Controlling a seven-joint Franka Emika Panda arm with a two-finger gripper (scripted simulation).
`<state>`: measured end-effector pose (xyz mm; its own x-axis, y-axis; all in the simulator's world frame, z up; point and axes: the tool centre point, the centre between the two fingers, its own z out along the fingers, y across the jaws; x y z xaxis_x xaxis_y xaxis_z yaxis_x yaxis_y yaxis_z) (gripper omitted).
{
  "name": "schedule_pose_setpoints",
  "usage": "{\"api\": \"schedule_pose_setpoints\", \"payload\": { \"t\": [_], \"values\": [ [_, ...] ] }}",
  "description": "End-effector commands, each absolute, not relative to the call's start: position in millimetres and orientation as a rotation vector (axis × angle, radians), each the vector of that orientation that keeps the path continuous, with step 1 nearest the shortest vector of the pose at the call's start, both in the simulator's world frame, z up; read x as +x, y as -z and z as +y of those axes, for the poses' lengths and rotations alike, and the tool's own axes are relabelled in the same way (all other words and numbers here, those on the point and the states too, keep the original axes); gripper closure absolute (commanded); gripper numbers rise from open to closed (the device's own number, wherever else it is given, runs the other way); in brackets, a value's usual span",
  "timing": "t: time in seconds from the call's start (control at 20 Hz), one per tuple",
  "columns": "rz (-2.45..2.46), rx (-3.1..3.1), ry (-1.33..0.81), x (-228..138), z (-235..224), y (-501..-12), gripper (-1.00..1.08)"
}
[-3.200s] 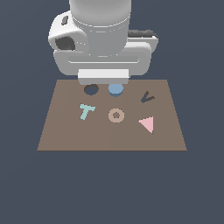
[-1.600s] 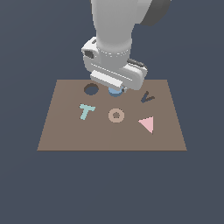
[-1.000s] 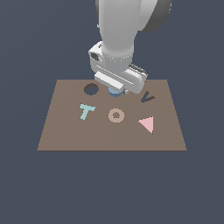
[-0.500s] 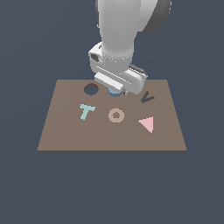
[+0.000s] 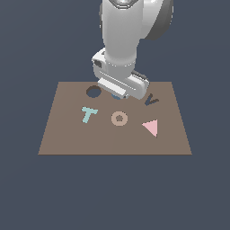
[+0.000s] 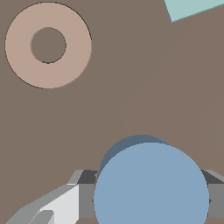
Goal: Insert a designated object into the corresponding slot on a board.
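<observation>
The brown board (image 5: 67,134) lies flat. The blue disc (image 6: 151,188) sits between my gripper's (image 6: 151,199) fingers (image 6: 86,192), whose pads touch its two sides. In the exterior view my gripper (image 5: 117,93) is low at the board's back middle, and only a sliver of the disc (image 5: 118,96) shows under it. The dark round slot (image 5: 93,92) is open, just to the exterior view's left of my gripper. I cannot tell whether the disc rests on the board or is raised off it.
A tan ring (image 5: 119,118) (image 6: 48,45) lies in front of my gripper. A teal T (image 5: 88,114) (image 6: 192,8) lies to the exterior view's left. A pink triangle (image 5: 151,127) and a dark V cutout (image 5: 151,100) lie to the right.
The arm turned and came down over the blue disc, hiding most of it. In the last second it has hardly moved.
</observation>
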<state>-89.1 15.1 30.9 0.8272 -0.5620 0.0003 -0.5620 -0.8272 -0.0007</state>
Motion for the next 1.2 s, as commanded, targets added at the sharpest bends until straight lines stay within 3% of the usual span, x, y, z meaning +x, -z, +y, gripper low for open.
{"api": "schedule_pose_setpoints", "payload": {
  "t": [0.0,1.15],
  "values": [
    [0.924,-3.002,0.000,-89.3,14.6,-29.9,1.08],
    [0.798,-3.038,0.000,-93.9,9.9,-33.9,1.08]
  ]
}}
